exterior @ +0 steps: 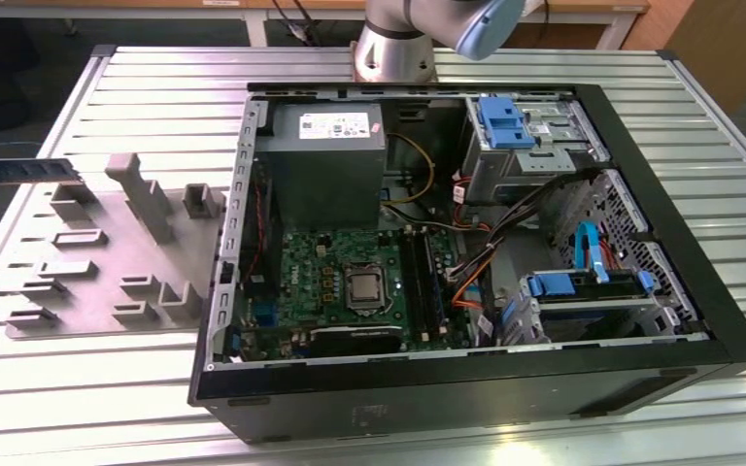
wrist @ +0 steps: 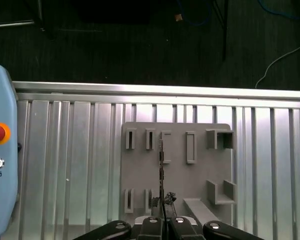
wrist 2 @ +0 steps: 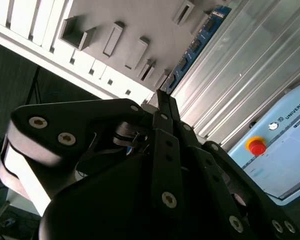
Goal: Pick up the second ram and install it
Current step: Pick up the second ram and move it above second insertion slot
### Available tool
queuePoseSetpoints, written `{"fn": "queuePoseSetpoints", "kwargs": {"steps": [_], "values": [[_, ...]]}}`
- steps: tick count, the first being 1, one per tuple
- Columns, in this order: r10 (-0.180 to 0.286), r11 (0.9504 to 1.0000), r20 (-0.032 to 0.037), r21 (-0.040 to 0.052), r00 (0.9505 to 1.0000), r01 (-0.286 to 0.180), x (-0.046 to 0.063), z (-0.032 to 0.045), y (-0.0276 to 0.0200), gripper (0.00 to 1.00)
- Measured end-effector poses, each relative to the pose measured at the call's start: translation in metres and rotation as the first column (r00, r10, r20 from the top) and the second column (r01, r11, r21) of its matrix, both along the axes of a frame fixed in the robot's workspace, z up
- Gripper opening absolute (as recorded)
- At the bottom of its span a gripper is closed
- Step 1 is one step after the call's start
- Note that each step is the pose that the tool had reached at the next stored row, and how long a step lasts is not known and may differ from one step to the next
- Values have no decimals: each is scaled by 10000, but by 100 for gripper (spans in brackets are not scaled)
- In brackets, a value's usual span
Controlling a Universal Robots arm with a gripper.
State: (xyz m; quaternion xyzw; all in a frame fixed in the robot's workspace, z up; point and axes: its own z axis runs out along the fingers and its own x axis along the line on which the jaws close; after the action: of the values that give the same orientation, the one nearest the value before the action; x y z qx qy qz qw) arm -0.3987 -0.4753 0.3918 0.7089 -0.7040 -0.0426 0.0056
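Pincer [wrist: 162, 202] tight on second ram [wrist: 161, 165] above fixture [wrist: 190, 175]

Black computer case [exterior: 477, 383], side open, on slatted metal table [exterior: 166, 78]. Inside the case: grey power supply [exterior: 325, 160], green motherboard [exterior: 327, 277], blue drive brackets [exterior: 503, 121]. Beside the case, toward the exterior view's left: grey fixture plate [exterior: 88, 301].

— Where is the second ram [exterior: 19, 170]?
— Above the far corner of the grey fixture plate [exterior: 94, 257], toward the exterior view's left. It lies level and stands on edge.
— What does it look like?
— It is a long, thin blue-green board with black chips along its face. In the first wrist view it is edge-on. The gripper [wrist: 162, 204] pinches it near the middle.
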Motion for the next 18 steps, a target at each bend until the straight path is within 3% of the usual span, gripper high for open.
{"fn": "queuePoseSetpoints", "kwargs": {"steps": [5, 18], "values": [[0, 10000, -1, 0, 10000, 0, 171, 0, 0, 12], [0, 10000, -8, 0, 10000, 0, 743, 0, 0, 12]]}}
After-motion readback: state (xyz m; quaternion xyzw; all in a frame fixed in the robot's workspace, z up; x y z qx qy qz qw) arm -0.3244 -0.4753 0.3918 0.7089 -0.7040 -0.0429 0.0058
